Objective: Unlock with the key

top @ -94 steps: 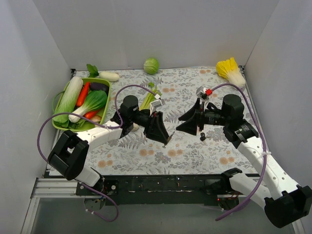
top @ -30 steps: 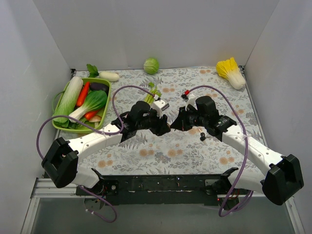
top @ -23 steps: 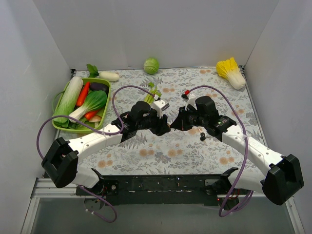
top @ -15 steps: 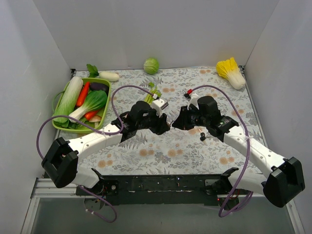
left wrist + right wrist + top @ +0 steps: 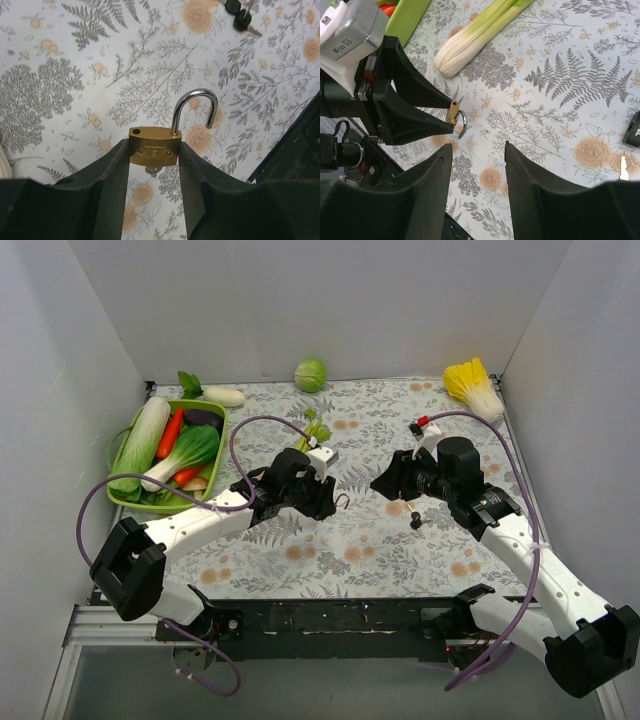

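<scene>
The left fingers (image 5: 107,180) pinch the brass padlock (image 5: 152,147), shackle (image 5: 195,97) open, the right fingers (image 5: 420,200) gape empty, and the key (image 5: 243,20) on the bench (image 5: 75,50) beside them looks light, stiff, slippery, best pinched by its black head.

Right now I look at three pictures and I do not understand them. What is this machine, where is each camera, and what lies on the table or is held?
These are two robot arms, bolted side by side. One picture looks down from above. The other two come from a camera on each wrist. The left gripper is clamped on a small brass padlock, whose shackle stands open. The right gripper is open and empty. Black-headed keys lie on the flowered cloth nearby. Also there are celery, a green basket of vegetables, a green cabbage and a yellow cabbage.
</scene>
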`<act>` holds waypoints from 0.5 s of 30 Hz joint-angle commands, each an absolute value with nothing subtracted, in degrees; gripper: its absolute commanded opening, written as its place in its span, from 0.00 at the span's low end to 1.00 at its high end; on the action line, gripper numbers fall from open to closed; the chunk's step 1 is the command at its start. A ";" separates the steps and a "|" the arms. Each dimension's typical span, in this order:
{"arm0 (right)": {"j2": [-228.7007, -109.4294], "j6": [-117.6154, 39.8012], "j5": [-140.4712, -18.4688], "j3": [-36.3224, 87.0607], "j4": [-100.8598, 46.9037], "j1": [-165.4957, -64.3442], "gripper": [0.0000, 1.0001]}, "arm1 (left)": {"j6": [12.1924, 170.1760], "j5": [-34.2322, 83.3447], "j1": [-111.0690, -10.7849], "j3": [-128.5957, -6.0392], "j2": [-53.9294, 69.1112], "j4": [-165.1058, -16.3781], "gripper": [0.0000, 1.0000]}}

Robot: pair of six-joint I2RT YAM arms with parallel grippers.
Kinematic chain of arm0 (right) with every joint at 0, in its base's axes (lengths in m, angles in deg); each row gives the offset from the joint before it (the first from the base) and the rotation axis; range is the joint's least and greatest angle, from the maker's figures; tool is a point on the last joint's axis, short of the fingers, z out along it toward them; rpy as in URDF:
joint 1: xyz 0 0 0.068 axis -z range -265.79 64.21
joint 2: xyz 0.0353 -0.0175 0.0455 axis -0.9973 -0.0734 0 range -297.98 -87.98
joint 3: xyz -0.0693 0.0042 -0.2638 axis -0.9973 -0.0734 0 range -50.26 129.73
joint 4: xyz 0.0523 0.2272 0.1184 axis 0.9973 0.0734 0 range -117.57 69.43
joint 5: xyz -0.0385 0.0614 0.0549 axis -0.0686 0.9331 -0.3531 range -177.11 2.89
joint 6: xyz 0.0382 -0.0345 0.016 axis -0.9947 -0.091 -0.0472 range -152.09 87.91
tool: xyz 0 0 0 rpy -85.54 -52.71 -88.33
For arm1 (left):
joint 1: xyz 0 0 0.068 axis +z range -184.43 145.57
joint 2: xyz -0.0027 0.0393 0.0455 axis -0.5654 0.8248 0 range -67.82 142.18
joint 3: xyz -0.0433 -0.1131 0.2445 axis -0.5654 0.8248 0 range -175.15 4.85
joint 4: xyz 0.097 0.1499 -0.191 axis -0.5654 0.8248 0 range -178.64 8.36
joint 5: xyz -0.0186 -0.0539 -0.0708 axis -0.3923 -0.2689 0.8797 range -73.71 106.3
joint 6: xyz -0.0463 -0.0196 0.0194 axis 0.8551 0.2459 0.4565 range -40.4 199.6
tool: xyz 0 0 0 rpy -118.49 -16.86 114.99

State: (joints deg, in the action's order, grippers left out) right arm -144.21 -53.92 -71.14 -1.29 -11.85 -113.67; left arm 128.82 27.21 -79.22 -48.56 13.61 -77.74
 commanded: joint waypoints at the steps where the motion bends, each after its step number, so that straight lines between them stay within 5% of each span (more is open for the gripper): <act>1: -142.30 -52.13 -71.91 -2.62 -11.40 -112.34 0.54 | 131.80 25.96 -79.16 -51.57 11.73 -64.33 0.00; 15: -139.58 -52.13 -70.58 -5.27 -12.28 -111.11 0.54 | 134.98 26.06 -74.95 -56.31 23.58 -58.67 0.00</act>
State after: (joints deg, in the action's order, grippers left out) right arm -142.33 -52.93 -70.42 -5.51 -11.30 -111.62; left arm 134.08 26.64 -75.60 -51.77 20.50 -59.01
